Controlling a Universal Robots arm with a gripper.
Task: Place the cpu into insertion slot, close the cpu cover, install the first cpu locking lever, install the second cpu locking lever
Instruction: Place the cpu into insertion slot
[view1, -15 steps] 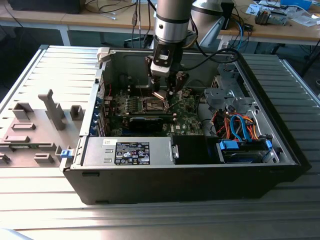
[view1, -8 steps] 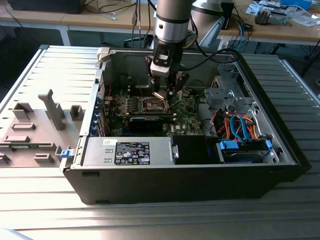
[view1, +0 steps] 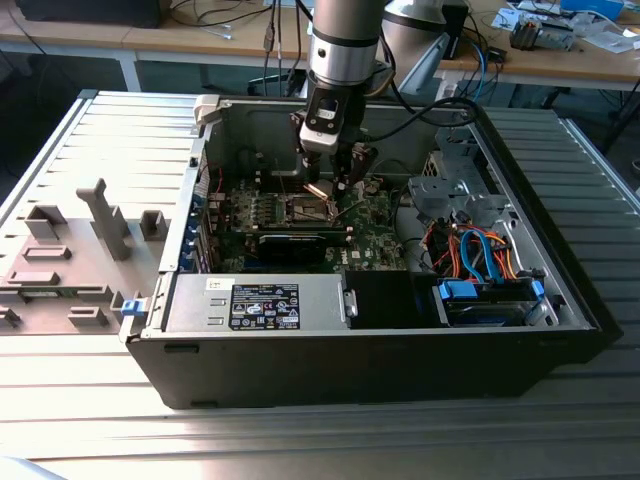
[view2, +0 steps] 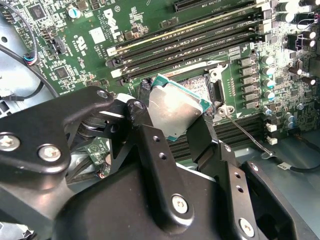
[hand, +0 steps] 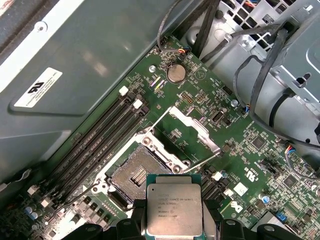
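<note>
Gripper (hand: 174, 222) clamped on chip (hand: 174, 207), close above the open socket (hand: 134, 175).
Good seating likely needs the chip level, edges square to socket, clear of raised cover (hand: 196, 128).

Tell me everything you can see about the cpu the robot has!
The cpu is a flat square chip with a silver-grey metal face bearing small print and a teal-green edge around it. The end effector grips it by two opposite sides. It hangs above the board, near the open slot, not yet in it.
</note>
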